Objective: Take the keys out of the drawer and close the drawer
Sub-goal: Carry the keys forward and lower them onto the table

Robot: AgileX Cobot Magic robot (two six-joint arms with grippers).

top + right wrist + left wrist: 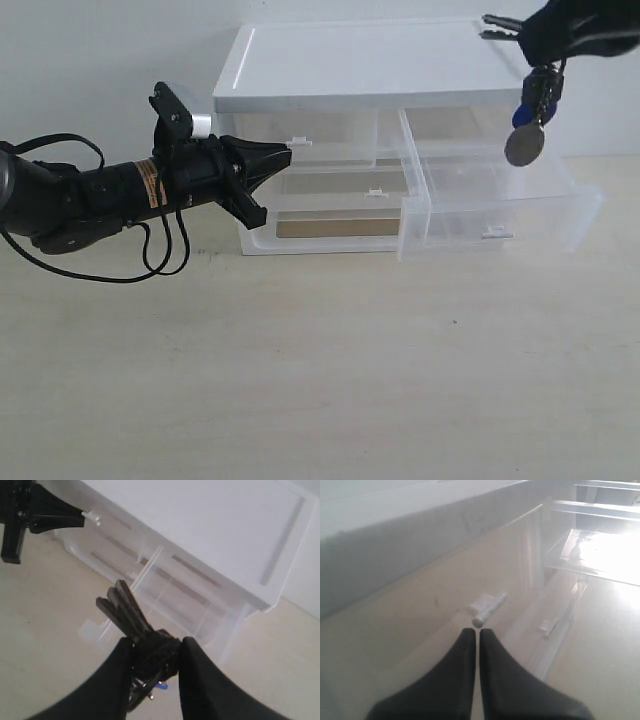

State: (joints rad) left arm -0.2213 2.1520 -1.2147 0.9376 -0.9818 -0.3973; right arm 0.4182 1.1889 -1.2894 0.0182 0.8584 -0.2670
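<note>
My right gripper (155,652) clamped the silver metal keys with round blue fob (530,110), high above the pulled-out clear-plastic right drawer (500,205). My left gripper (476,632) was pinched closed, just beside the left drawer's white tab (489,607).

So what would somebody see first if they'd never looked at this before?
Probably the keys dangling from the right gripper, up high above the open drawer on the right. Next, that clear drawer sticking out of the white cabinet, and the left gripper, shut, pointing at a tab on the left drawer.
</note>
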